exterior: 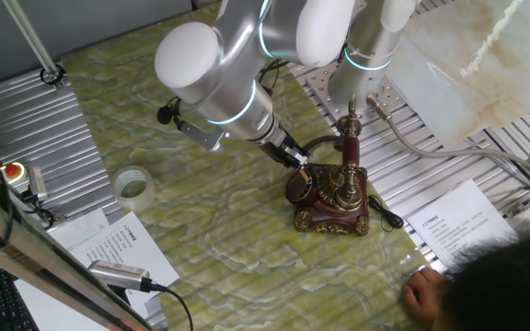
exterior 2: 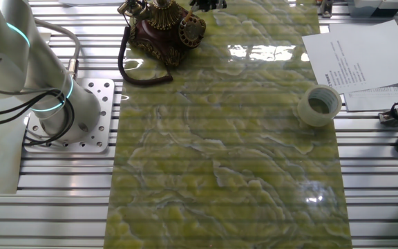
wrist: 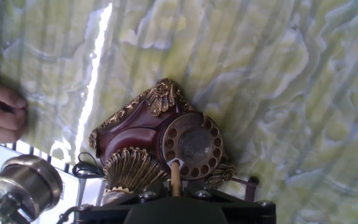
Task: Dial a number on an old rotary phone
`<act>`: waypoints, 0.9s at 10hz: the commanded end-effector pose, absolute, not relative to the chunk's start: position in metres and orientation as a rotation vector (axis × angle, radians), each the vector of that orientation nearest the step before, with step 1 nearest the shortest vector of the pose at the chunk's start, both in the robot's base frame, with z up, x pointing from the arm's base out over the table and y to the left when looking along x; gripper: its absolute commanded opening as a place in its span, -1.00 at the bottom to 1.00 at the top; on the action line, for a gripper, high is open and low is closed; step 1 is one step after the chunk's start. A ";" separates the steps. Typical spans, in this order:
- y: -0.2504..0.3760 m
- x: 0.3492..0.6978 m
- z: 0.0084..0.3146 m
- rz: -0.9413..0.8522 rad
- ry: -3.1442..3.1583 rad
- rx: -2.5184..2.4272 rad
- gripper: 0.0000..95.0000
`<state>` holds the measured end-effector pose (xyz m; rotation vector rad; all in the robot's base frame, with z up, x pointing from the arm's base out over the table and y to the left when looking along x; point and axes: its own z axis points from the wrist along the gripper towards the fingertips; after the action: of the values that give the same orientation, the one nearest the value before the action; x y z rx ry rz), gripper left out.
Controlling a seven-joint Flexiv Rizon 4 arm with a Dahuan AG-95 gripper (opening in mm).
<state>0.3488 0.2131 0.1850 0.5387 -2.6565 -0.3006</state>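
One old rotary phone [wrist: 166, 143] looks heavy and hard; the claw [wrist: 175, 177], nearly shut, should push a dial hole.

From the other fixed view I see the old rotary phone [exterior 2: 163, 26] cut off by the top edge, its handset out of frame. In the hand view the pincer [wrist: 175, 177] body blocks the phone's near side. Its jaws stand nearly shut.
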 end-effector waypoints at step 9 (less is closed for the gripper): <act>0.212 0.348 0.180 -0.351 -2.628 0.648 -1.00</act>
<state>0.3473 0.2114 0.1809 0.6419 -2.6323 -0.3497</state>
